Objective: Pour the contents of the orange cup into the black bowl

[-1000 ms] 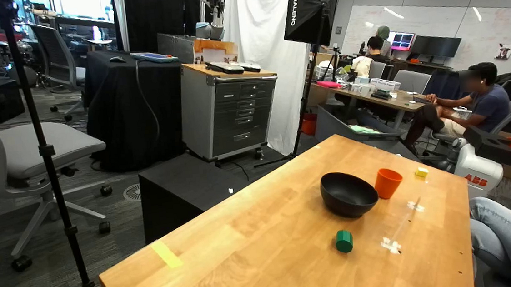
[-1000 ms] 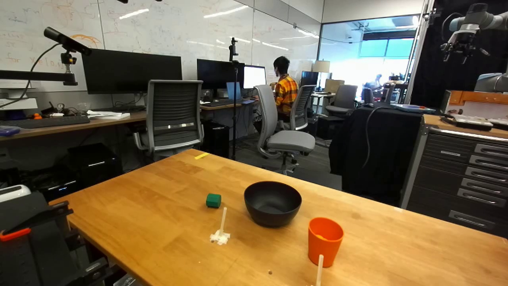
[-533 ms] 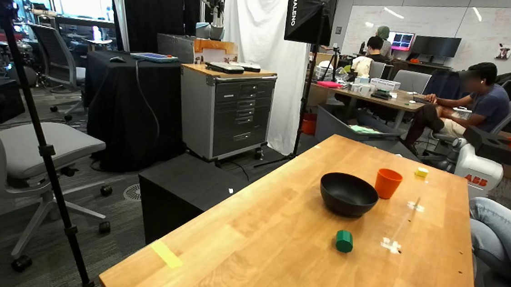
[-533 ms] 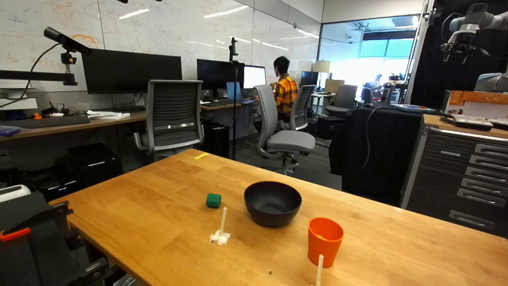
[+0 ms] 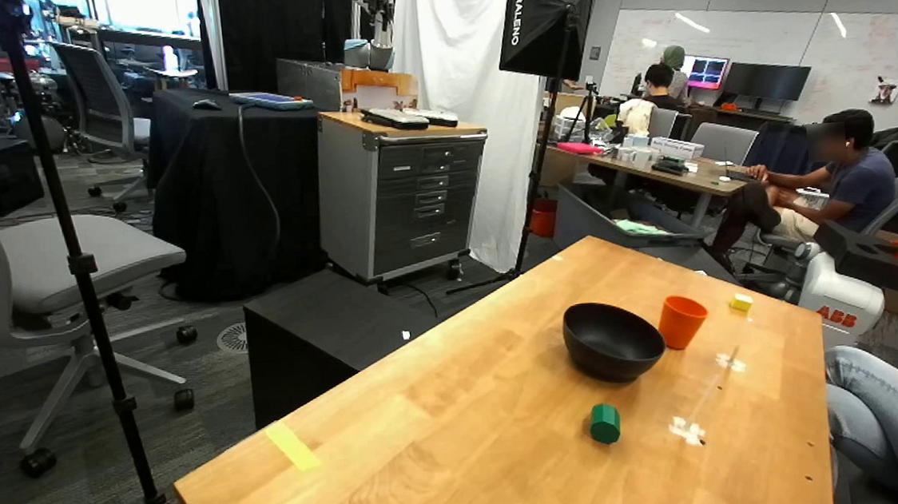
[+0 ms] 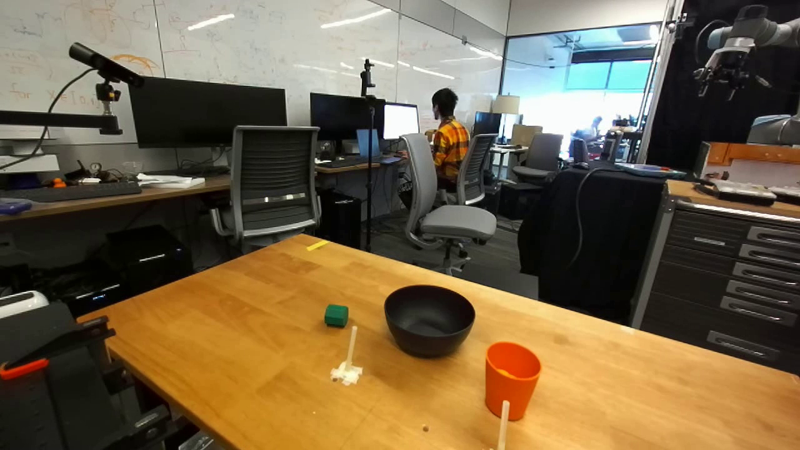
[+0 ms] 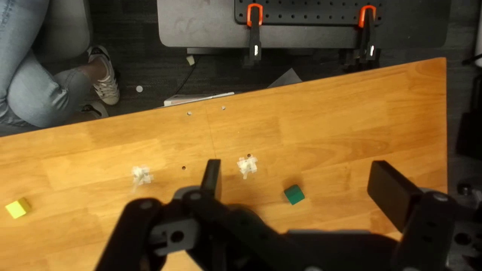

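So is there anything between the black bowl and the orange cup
In an exterior view, just bare table shows between the black bowl and the orange cup.

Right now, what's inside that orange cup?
In an exterior view, a yellowish bit shows inside the orange cup. Its near side hides the bottom, so whatever else lies there can't be seen.

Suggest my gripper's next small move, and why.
I'd probably shift the open gripper toward the orange cup. The wrist view shows the green block in the gap between the jaws, but no cup. In both exterior views, the cup stands upright beside the black bowl; an exterior view shows yellow contents inside, so grasping seems needed before pouring.
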Controlling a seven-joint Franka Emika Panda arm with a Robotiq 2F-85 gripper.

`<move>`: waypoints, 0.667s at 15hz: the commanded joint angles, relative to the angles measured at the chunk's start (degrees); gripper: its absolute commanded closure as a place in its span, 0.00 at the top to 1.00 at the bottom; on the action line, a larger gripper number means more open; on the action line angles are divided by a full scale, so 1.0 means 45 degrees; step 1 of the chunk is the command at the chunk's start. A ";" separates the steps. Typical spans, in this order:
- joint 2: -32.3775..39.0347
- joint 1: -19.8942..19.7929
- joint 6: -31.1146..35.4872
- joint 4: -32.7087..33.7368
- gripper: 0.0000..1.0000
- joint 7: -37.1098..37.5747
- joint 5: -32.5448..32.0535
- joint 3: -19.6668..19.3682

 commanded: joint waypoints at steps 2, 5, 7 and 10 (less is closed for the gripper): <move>0.0449 -0.0136 0.1147 0.0633 1.00 -0.0091 0.0657 -0.0224; 0.0801 -0.0179 0.2838 0.0568 1.00 0.0105 0.1367 -0.0390; 0.1182 -0.0229 0.3867 0.0561 1.00 0.0171 0.1941 -0.0563; 0.2167 -0.0365 0.4844 0.0970 1.00 -0.0102 0.2713 -0.1030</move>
